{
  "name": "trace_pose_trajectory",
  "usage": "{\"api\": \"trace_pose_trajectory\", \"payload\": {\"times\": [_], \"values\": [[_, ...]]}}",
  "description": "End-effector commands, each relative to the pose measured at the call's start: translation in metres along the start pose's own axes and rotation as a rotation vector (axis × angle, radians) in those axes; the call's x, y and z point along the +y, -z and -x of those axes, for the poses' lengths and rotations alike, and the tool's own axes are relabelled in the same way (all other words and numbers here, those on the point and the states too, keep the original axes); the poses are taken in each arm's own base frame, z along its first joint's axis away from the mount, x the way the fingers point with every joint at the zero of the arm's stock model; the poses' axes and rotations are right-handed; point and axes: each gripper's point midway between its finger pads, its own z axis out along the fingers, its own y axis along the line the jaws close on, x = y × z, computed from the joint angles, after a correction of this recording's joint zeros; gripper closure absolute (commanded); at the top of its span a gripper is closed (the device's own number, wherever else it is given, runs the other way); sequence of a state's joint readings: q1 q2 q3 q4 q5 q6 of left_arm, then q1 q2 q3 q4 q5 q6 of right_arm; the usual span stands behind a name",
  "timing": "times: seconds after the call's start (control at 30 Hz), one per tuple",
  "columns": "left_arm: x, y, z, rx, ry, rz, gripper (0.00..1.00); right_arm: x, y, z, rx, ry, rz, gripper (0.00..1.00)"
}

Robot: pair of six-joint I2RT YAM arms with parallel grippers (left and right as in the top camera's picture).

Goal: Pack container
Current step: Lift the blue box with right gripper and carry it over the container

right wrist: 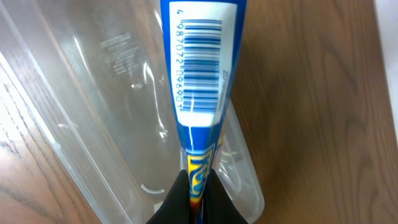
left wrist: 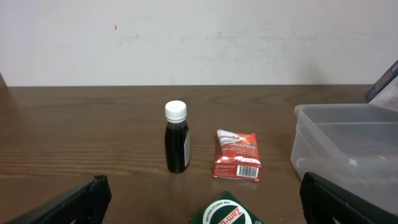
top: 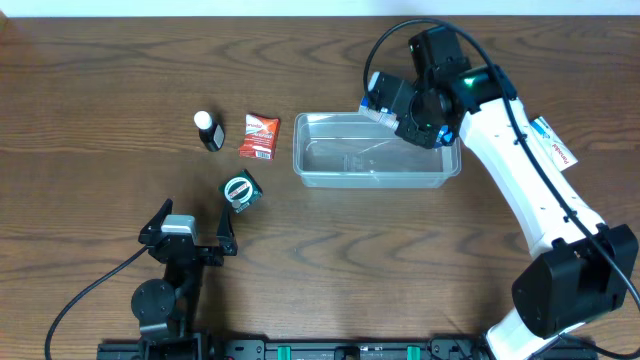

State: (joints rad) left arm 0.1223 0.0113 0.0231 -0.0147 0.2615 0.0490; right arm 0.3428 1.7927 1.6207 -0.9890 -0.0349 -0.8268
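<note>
right arm: reaches from the near right edge across to the far right end of the container, probably so the load can go in from above.
container: clear tub lying lengthwise at mid-surface, open side up. Nothing shows inside it yet, so packing looks barely begun.
left pincer: jaws spread wide and holding nothing. It is parked raised at the near left, facing the loose items, and seems to be waiting its turn.
right pincer: closed tight on the thin end of the box and carrying it over the container's right end.
box: blue and white with a barcode panel, held edge-on between the fingers. It hangs over the tub's rim and floor, and looks lined up to be lowered or dropped in.
packet: red, lying flat just left of the container, within reach of either arm.
green pack: small, with a round white label, nearest the left pincer. It is likely the easiest pick for that arm.
bottle: dark with a white cap, standing upright left of the packet. It could tip if nudged.
surface: dark brown wood grain, bare apart from these items, another white and blue box right of the container and a black cable at the near left.
room: a plain pale wall stands behind the far edge, and little else is visible.
</note>
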Motion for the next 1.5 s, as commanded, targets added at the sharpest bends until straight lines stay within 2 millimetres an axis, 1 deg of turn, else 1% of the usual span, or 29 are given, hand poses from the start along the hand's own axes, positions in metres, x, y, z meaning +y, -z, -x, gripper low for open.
{"api": "trace_pose_trajectory", "payload": {"times": [0.0,0.2,0.53,0.77,0.93,1.07,1.23,1.37,1.47], "values": [[-0.001,-0.001,-0.015,0.043,0.014,-0.009,0.02,0.01,-0.006,0.001,-0.011,0.078,0.032,0.96],[-0.001,-0.001,-0.015,0.043,0.014,-0.009,0.02,0.016,-0.015,-0.005,-0.001,0.161,0.047,0.96],[-0.001,-0.001,-0.015,0.043,0.014,-0.009,0.02,0.014,-0.015,-0.006,0.003,0.166,0.041,0.95],[-0.001,-0.001,-0.015,0.043,0.014,-0.009,0.02,0.016,-0.02,-0.015,0.021,0.214,0.052,0.97],[-0.001,-0.001,-0.015,0.043,0.014,-0.009,0.02,0.017,-0.021,-0.017,0.028,0.214,0.056,0.96],[-0.001,-0.001,-0.015,0.043,0.014,-0.009,0.02,0.012,-0.021,-0.024,0.07,0.215,0.031,0.96],[-0.001,-0.001,-0.015,0.043,0.014,-0.009,0.02,0.014,-0.021,-0.026,0.076,0.214,0.04,0.97],[-0.001,-0.001,-0.015,0.043,0.014,-0.009,0.02,0.016,-0.023,-0.027,0.079,0.215,0.044,0.97],[-0.001,-0.001,-0.015,0.043,0.014,-0.009,0.02,0.019,-0.029,-0.03,0.084,0.215,0.052,0.97]]}}
